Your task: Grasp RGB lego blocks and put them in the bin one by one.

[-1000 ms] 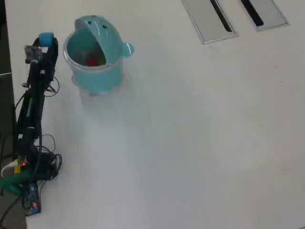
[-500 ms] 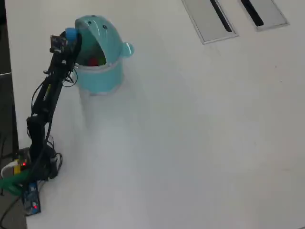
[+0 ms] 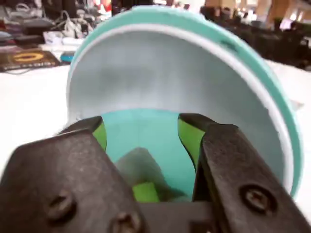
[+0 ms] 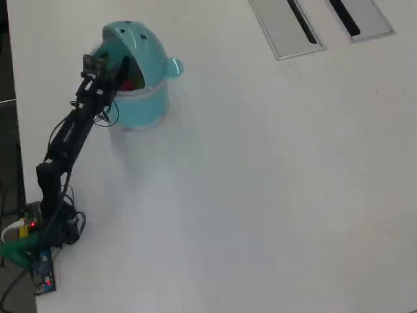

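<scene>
The small teal-blue round plastic bin (image 4: pixel 140 104) stands on the white worktop (image 4: pixel 260 182) near its far left corner in the overhead view, its domed lid (image 4: pixel 133 39) with two dot eyes tipped back and a round knob (image 4: pixel 174 67) sticking out on its right side. The thin black arm (image 4: pixel 68 137) rises from its base at the worktop's left edge and leans over the bin's rim, so the black gripper with green pads (image 3: pixel 141 133) hangs above the bin's mouth. In the wrist view the two jaws stand apart with nothing between them; the teal inside of the bin shows through the gap, backed by the pale inner face of the raised lid. Below the jaws a yellowish green block (image 3: pixel 145 191) lies on the bin's floor. In the overhead view a small red block (image 4: pixel 135 83) shows inside the bin, just right of the gripper. Two grey slotted panels (image 4: pixel 287 26) lie in the worktop along its far edge, well apart from the bin.
</scene>
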`<state>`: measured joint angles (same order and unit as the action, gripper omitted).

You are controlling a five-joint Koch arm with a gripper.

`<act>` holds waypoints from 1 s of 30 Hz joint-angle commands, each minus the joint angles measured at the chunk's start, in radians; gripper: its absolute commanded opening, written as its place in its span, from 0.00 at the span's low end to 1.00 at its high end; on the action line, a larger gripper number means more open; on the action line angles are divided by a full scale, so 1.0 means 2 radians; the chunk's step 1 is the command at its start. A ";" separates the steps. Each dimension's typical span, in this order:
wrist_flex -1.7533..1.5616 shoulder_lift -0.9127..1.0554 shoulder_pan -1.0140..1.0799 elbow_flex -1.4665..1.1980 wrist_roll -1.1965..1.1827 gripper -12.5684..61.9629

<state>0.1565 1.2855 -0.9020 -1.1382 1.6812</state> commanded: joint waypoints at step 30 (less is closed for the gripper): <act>-0.203 0.315 0.046 -0.324 -0.015 0.55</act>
<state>-0.1519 1.8592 -0.8207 -1.8208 1.6782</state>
